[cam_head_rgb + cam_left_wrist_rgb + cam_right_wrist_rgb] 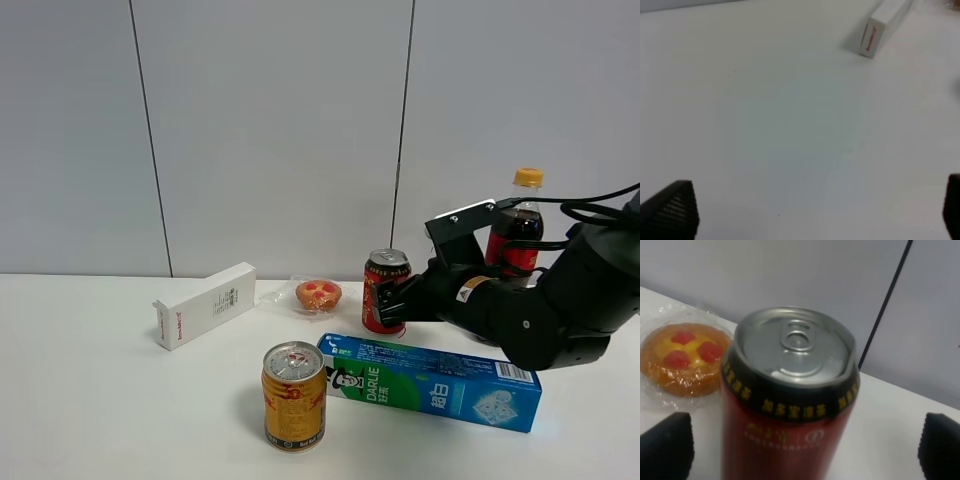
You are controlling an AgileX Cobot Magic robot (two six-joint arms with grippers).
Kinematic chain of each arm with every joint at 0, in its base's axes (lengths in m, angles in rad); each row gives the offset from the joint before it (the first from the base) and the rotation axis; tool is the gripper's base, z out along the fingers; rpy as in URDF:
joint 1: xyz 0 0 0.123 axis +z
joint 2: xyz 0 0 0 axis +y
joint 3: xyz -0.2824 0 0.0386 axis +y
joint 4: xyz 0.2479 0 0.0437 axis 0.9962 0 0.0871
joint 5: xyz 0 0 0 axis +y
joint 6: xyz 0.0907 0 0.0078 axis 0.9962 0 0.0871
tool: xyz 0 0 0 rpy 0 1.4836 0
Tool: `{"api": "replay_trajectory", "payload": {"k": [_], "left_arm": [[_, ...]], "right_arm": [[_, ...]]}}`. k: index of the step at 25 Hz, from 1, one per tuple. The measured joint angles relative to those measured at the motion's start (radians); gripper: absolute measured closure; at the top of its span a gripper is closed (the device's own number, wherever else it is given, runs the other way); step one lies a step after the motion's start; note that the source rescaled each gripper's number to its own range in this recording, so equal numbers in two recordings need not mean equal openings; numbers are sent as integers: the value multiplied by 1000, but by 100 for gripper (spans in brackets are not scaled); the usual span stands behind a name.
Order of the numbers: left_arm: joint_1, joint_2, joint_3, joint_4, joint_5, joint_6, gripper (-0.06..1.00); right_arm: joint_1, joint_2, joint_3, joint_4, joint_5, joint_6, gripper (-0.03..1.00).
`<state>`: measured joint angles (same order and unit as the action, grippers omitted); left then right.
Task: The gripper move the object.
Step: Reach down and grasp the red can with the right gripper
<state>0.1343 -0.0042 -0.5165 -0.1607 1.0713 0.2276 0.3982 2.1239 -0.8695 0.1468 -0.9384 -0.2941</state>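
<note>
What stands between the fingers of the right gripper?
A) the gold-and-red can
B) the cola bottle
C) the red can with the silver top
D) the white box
C: the right wrist view shows the red can in the gap between the right gripper's spread black fingertips.

The right gripper's (800, 452) jaws stand wide around the red can (790, 405), with a gap open on each side. Just past the can, toward 1 jaw, lies the wrapped pastry (682, 357), then the wall (790, 270). The toothpaste box (430, 380) lies near the jaws' outer flank, the gold can (294, 395) at its far end. Behind the jaws, the cola bottle (520, 225) stands by the arm. Ahead of the left gripper's (810, 210) parted jaws, bare table (790, 125) runs to the white box (880, 27).
</note>
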Motion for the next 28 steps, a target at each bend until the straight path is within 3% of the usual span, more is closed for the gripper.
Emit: {"api": "replay_trajectory", "payload": {"k": [20,28], "left_arm": [[0,0,0,-1,0,0,-6],[0,0,0,0,0,0,-6]], "right_arm": [[0,151,-231,-30,87,21,11],[0,182,-238,-30,102,21,13]]}}
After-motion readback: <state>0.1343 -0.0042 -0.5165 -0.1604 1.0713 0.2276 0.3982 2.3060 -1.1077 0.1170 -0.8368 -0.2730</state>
